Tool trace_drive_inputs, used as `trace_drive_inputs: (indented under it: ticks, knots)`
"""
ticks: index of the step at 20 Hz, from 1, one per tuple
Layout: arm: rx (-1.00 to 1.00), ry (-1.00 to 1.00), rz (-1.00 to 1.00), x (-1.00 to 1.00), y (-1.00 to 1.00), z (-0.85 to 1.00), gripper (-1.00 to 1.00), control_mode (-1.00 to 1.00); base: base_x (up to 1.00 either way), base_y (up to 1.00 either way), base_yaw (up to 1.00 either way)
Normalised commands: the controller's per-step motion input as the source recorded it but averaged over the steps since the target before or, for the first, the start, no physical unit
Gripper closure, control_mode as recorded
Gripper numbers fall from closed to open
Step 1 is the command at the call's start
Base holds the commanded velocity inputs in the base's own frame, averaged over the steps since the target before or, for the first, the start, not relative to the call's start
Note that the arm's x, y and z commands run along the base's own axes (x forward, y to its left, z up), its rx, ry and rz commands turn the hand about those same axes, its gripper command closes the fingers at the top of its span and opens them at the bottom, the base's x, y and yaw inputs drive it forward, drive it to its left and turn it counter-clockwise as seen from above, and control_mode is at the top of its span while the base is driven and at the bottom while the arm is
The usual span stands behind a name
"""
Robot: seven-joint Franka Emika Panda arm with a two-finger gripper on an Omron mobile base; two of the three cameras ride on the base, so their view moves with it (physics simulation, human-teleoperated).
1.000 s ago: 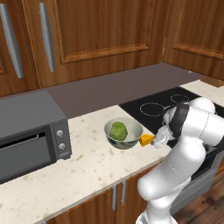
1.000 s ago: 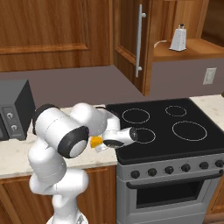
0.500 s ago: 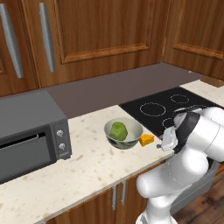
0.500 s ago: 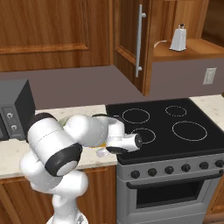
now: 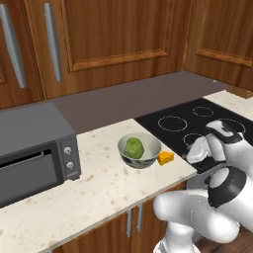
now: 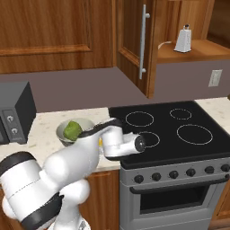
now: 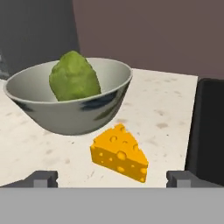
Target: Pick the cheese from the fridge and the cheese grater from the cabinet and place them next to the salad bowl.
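Resting beside salad bowl, cheese near counter edge

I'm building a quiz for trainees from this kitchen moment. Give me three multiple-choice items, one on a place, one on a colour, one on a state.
1. Where does the cheese lie?
A. In the salad bowl
B. On the counter beside the salad bowl
C. On the stove

2. What colour is the lump in the salad bowl?
A. Green
B. Red
C. White

3. How is the gripper?
A. Shut on the cheese
B. Shut on the bowl
C. Open

Answers: B, the wedge rests on the counter by the bowl's rim; A, the hand view shows it green; C, fingertips stand wide apart, cheese free.
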Motion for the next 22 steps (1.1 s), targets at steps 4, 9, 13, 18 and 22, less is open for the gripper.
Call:
trace_drive_inputs:
  ticks: [4, 9, 13, 18, 22]
  knots:
    - [0.0, 0.0, -0.22, -0.21, 0.27, 0.31, -1.0, -1.0, 0.0, 0.0, 0.0]
    - [0.0, 0.01, -0.24, -0.45, 0.25, 0.35, -1.0, -1.0, 0.0, 0.0, 0.0]
    - [-0.02, 0.0, -0.24, -0.48, 0.2, 0.71, -1.0, -1.0, 0.0, 0.0, 0.0]
    - [-0.05, 0.01, -0.25, -0.45, 0.24, 0.78, -1.0, -1.0, 0.0, 0.0, 0.0]
    - [-0.01, 0.06, -0.25, -0.54, 0.19, 0.45, -1.0, -1.0, 0.0, 0.0, 0.0]
